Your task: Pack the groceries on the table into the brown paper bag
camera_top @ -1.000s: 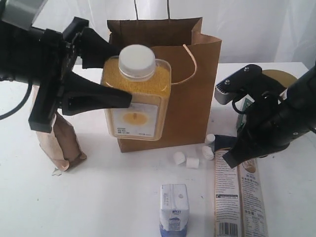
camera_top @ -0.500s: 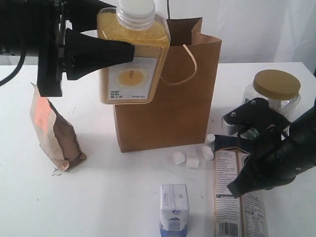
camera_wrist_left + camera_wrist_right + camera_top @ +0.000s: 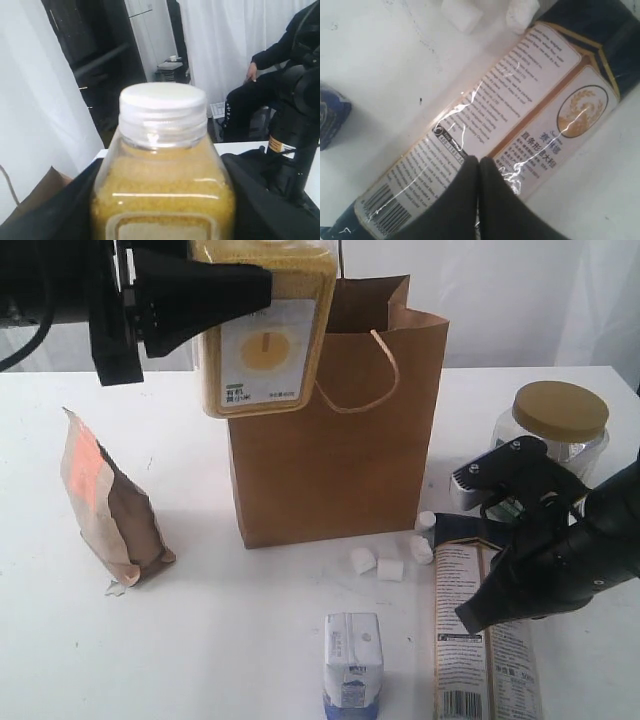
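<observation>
Left claw (image 3: 235, 285), in the upper left of the exterior view, squeezes the yellow white-capped bottle (image 3: 262, 350) from both sides. The bottle is up in the air and stands straight. Its long side runs up and down and its label faces the camera. Its bottom hangs by the top left corner of the brown paper bag (image 3: 330, 460), which stands upright on the bench (image 3: 220, 640). The top edge of this view cuts off the top of the bottle. Only the left wrist view shows the white cap (image 3: 163, 112), with a black finger (image 3: 260, 205) on each side of the yellow body. The right claw (image 3: 475, 615) is closed and holds nothing. It hangs over the long dark-topped packet (image 3: 485, 660), which lies flat at the lower right. The packet's dark end points toward the bag and its barcode end points to the bottom edge. The right wrist view shows the two fingertips (image 3: 470, 172) pressed together above the packet's writing, but I cannot tell if they touch it. Small white marshmallows (image 3: 390, 568) lie between the bag and the packet. The small white-blue carton (image 3: 352, 660) stands at the bottom middle, the brown-orange pouch (image 3: 105, 505) at the left, and the clear gold-lidded jar (image 3: 560, 420) at the right.
</observation>
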Robot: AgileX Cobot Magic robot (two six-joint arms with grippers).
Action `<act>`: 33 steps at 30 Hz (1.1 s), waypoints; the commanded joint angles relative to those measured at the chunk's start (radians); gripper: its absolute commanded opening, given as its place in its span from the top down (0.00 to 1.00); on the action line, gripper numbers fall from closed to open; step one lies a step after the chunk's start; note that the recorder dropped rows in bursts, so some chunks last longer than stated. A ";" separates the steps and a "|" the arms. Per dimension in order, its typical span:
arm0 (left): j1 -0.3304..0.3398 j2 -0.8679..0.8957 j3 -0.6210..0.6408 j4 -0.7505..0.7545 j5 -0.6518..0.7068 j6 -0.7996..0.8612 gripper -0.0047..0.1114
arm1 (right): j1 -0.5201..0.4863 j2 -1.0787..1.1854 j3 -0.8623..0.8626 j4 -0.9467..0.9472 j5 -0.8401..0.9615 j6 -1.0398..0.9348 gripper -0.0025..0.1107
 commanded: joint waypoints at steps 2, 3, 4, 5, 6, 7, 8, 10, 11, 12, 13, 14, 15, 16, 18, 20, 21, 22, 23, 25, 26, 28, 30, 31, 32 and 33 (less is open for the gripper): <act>0.000 -0.023 -0.007 -0.097 -0.025 0.161 0.96 | -0.010 -0.006 0.005 0.015 -0.028 0.003 0.98; 0.000 -0.023 -0.007 -0.097 -0.034 0.161 0.96 | -0.010 -0.006 0.005 0.015 -0.028 0.003 0.98; 0.000 -0.023 -0.007 -0.097 -0.038 0.161 0.96 | -0.010 -0.006 0.005 0.019 -0.029 0.003 0.98; 0.000 -0.023 -0.015 -0.097 -0.043 0.161 0.96 | -0.010 -0.006 0.005 0.019 -0.029 0.003 0.98; 0.000 -0.023 -0.020 -0.097 -0.045 0.161 0.96 | -0.010 -0.006 0.005 0.019 -0.029 0.003 0.98; 0.000 -0.023 -0.032 -0.097 -0.045 0.161 0.96 | -0.010 -0.006 0.005 0.019 -0.029 0.003 0.98; 0.000 -0.023 -0.042 -0.097 -0.043 0.161 0.96 | -0.010 -0.006 0.005 0.018 -0.033 0.003 0.98; 0.000 -0.023 -0.064 -0.097 -0.037 0.161 0.96 | -0.010 -0.006 0.005 0.018 -0.036 0.003 0.98; 0.000 -0.023 -0.073 -0.097 -0.038 0.161 0.96 | -0.010 -0.006 0.005 0.018 -0.038 0.005 0.98; 0.000 -0.023 -0.080 -0.097 -0.045 0.161 0.96 | -0.010 -0.006 0.005 0.018 -0.038 0.005 0.98; 0.000 -0.023 -0.087 -0.097 -0.048 0.161 0.96 | -0.010 -0.006 0.005 0.018 -0.038 0.005 0.98; 0.000 -0.023 -0.089 -0.097 -0.050 0.161 0.96 | -0.010 -0.006 0.005 0.018 -0.038 0.005 0.98; 0.000 -0.023 -0.089 -0.097 -0.055 0.161 0.96 | -0.010 -0.006 0.005 0.018 -0.038 0.005 0.98; 0.000 -0.023 -0.089 -0.097 -0.055 0.161 0.96 | -0.010 -0.006 0.005 0.018 -0.038 0.005 0.98; 0.000 -0.021 -0.089 -0.097 -0.054 0.161 0.96 | -0.010 -0.006 0.005 0.018 -0.038 0.005 0.98; 0.000 -0.021 -0.089 -0.097 -0.066 0.161 0.96 | -0.010 -0.006 0.005 0.021 -0.038 0.005 0.98; 0.000 -0.021 -0.089 -0.097 -0.080 0.161 0.96 | -0.010 -0.006 0.006 0.023 -0.042 0.005 0.98; 0.000 -0.021 -0.094 -0.097 -0.091 0.161 0.96 | -0.010 -0.006 0.009 0.023 -0.050 0.005 0.98; 0.000 -0.021 -0.097 -0.097 -0.105 0.161 0.96 | -0.010 -0.006 0.015 0.023 -0.067 0.005 0.98; 0.000 -0.019 -0.119 -0.097 -0.120 0.161 0.96 | -0.010 -0.006 0.025 0.023 -0.087 0.005 0.98; 0.000 -0.017 -0.133 -0.097 -0.120 0.161 0.96 | -0.010 -0.004 0.031 0.023 -0.091 0.007 0.98; 0.000 -0.011 -0.157 -0.097 -0.120 0.161 0.96 | -0.010 -0.004 0.039 0.023 -0.091 0.009 0.98; 0.000 -0.002 -0.180 -0.097 -0.120 0.161 0.96 | -0.010 -0.004 0.052 0.025 -0.091 0.009 0.98; 0.000 0.001 -0.190 -0.097 -0.120 0.161 0.96 | -0.010 -0.004 0.056 0.025 -0.088 0.009 0.98; 0.000 0.008 -0.199 -0.097 -0.120 0.161 0.96 | -0.010 -0.004 0.062 0.029 -0.088 0.009 0.98; 0.000 0.017 -0.208 -0.097 -0.120 0.161 0.96 | -0.010 -0.004 0.067 0.036 -0.088 0.009 0.98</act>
